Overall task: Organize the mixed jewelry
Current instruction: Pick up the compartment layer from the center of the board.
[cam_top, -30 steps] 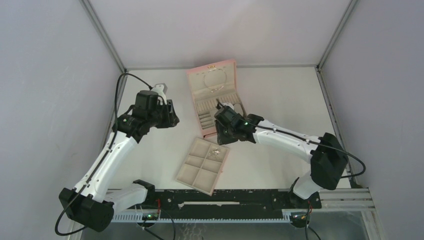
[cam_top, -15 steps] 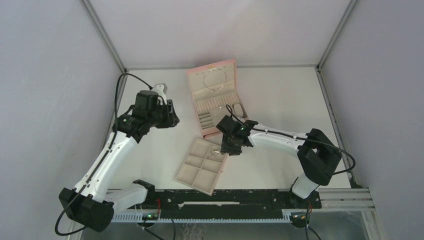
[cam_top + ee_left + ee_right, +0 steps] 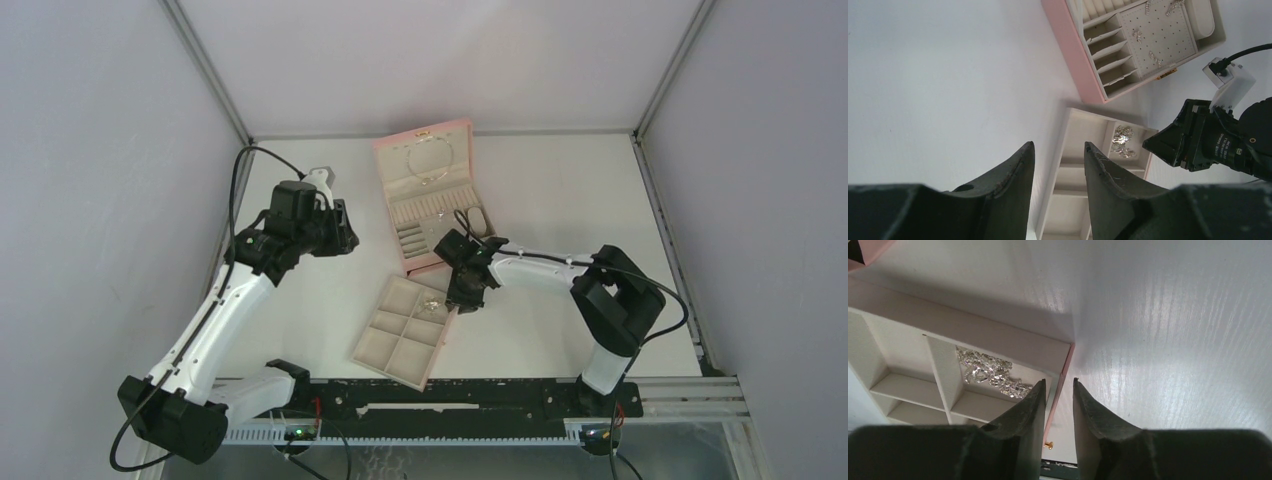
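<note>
In the top view we see the right arm (image 3: 550, 270) bent in from the lower right. Its right gripper (image 3: 462, 298) sits at the beige tray's (image 3: 375, 320) upper-right corner, jaws narrowly apart astride the rim, gripping nothing. The left gripper (image 3: 1058, 145) hovers at left centre, jaws partly open and empty. The mixed jewelry (image 3: 990, 372), a glittering silver tangle, lies in the tray's upper-right compartment.

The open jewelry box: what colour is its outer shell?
Pink. The jewelry box shows best in the top external view.
</note>
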{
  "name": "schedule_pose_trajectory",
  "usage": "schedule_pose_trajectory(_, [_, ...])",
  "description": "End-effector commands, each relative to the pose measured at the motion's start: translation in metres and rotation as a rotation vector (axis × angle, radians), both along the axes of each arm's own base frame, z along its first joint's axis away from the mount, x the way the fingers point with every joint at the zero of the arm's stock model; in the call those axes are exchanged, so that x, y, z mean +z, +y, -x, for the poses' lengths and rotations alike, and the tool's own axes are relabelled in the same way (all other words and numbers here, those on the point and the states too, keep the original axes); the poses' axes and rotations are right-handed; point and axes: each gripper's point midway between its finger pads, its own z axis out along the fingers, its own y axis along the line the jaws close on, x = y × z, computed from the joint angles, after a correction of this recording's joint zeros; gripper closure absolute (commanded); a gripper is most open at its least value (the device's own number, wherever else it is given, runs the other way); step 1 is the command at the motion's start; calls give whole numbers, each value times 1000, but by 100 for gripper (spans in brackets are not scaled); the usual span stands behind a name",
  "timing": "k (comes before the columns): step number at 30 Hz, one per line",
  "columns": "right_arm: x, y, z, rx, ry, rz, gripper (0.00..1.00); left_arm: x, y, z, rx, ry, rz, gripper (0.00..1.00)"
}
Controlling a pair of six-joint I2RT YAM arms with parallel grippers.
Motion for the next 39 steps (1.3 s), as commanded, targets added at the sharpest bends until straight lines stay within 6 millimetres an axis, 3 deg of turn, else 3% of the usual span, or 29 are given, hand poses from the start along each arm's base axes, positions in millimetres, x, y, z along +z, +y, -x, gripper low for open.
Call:
schedule_pose_trajectory(1, [2,3,-10,-30,-13,-22,71,8,-3,0,-3,-30,35,54])
schedule_pose_trajectory(4, [6,-2,-12,-40,-32,-8,80,7,-3,-1,-4,-27,35,54])
schedule_pose_trajectory(10, [8,-20,-17,-55,-57,34,89,8,-8,-5,-15,-24,44,53])
schedule_pose_trajectory(16, [9,-72,-25,-120,-78,103,95,17,-14,-17,-27,-45,54,53])
schedule_pose_trajectory(22, [10,-127,-33,-180,-91,164,100,30,-29,-49,-50,-86,82,47])
schedule_pose_trajectory(28, [15,-159,-40,-187,-101,201,100,57,-32,-94,-64,-162,167,45])
schedule_pose_trajectory(32, [16,-168,-41,-170,-108,213,100,60,-53,-113,-262,-206,221,42])
schedule_pose_trajectory(39, [17,-166,-41,-154,-106,193,100,39,-62,-146,-451,-229,124,43])
